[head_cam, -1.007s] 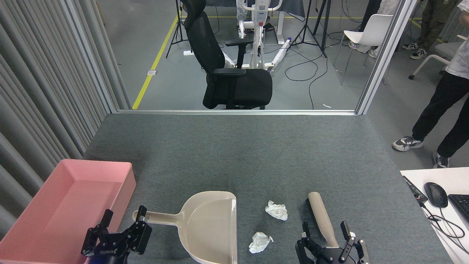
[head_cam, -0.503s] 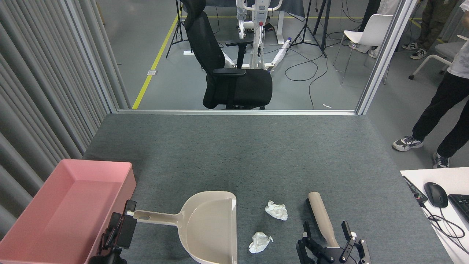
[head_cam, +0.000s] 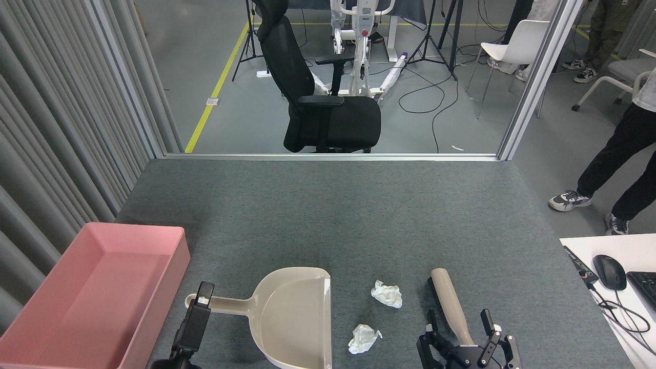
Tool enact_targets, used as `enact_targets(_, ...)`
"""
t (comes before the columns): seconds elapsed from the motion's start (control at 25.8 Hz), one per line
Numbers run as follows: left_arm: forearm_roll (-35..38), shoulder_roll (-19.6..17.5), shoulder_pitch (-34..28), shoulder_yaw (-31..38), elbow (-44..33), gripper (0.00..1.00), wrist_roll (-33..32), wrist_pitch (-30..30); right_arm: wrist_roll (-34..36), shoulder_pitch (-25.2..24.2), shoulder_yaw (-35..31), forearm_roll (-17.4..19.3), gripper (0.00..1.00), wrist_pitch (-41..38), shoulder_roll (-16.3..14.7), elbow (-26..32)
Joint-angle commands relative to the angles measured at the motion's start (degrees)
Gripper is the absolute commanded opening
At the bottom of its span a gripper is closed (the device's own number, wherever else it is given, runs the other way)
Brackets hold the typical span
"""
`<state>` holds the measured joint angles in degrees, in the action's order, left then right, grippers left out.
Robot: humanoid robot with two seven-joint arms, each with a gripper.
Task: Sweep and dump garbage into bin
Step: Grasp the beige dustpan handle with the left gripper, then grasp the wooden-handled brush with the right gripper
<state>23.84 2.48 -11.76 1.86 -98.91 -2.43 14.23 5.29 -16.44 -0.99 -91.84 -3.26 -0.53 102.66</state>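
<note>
Two crumpled white wads of garbage lie on the grey carpet, one (head_cam: 387, 294) farther out and one (head_cam: 364, 338) nearer me. Just left of them lies a beige dustpan (head_cam: 294, 312), mouth facing them, its handle pointing left. The pink bin (head_cam: 177, 256) stands at the far left and looks empty. My left gripper (head_cam: 205, 294) is seen edge-on at the handle's end, so its jaws cannot be read. To the right lies a beige-handled brush (head_cam: 447, 294). My right gripper (head_cam: 457, 322) is open, with a finger on either side of the brush handle.
A grey curtain (head_cam: 61, 143) runs along the left behind the bin. A white desk (head_cam: 579, 246) with a mouse (head_cam: 610, 271) and keyboard sits at the right edge. A person's legs (head_cam: 615, 154) stand at the right; a black office chair (head_cam: 318, 102) is beyond the carpet.
My left gripper has turned edge-on and shifted right, from beside the bin wall to the end of the dustpan handle. The right gripper has barely moved. The person at right shifted slightly.
</note>
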Motion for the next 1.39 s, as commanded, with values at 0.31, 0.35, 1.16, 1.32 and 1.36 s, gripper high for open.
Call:
enact_targets(0.31, -1.34, -0.81, -1.51, -0.01, 5.49, 1.0, 1.99, 3.44, -0.72, -1.49, 0.28, 1.23, 1.0, -0.16, -0.97, 0.09)
enact_targets(0.35, -1.34, -0.81, -1.51, -0.01, 5.49, 1.0, 1.99, 3.44, -0.72, -1.93, 0.37, 1.32, 1.0, -0.16, -1.23, 0.09)
enact_targets(1.16, -1.16, 0.15, 2.8, 0.17, 12.96, 1.0, 2.16, 2.21, 3.24, -8.79, -0.07, 7.21, 1.0, -0.69, -4.92, 0.0)
enact_targets(1.32, -0.99, 0.07, 4.2, 0.17, 14.8, 1.0, 2.25, 2.12, 3.24, -9.32, -0.07, 7.29, 1.0, -0.69, -5.01, -0.44)
enact_targets(1.36, -0.9, 0.07, 4.55, 0.17, 15.51, 1.0, 2.34, 2.21, 3.24, -9.4, -0.07, 7.29, 1.0, -0.69, -5.1, -0.53)
